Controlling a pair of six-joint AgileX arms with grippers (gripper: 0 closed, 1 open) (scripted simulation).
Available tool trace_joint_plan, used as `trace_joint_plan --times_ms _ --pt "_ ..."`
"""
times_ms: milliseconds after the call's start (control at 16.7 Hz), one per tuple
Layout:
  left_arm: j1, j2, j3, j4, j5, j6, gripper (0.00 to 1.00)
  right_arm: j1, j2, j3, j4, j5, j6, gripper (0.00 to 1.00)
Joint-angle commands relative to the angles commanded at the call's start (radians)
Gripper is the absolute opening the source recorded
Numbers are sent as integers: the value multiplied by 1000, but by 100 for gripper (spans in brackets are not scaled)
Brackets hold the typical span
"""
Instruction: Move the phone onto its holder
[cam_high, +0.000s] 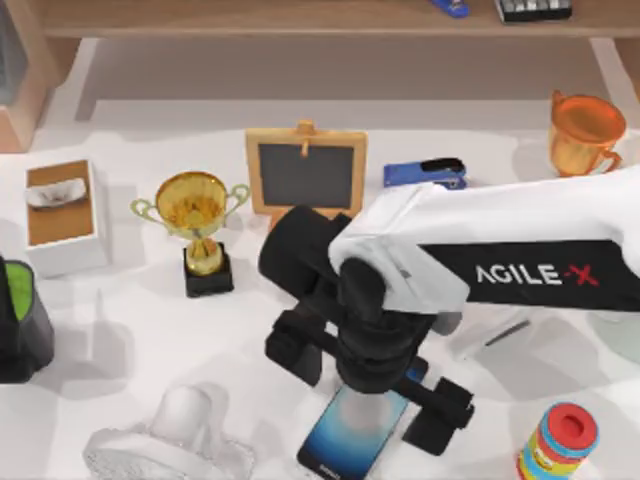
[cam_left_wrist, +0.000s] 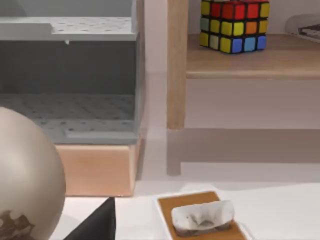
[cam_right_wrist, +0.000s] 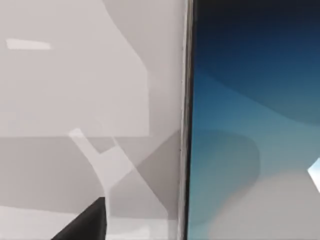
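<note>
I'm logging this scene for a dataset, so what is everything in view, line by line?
phone: 1, black with blue screen, table's near edge, under the right arm
trophy: 1, gold, left of centre
chalkboard: 1, wood frame, centre back
stapler: 1, blue, right of chalkboard
cup: 1, orange, back right
tissue box: 1, white and brown, left
cube: 1, multicoloured, on shelf
right gripper: 1, black, over the phone
</note>
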Motion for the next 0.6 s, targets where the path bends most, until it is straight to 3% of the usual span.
trace_joint_plan --times_ms 120,600 --pt "0 0 0 0 0 0 100 0 0 0 0 0 0 100" --pt "0 0 0 0 0 0 100 0 0 0 0 0 0 40"
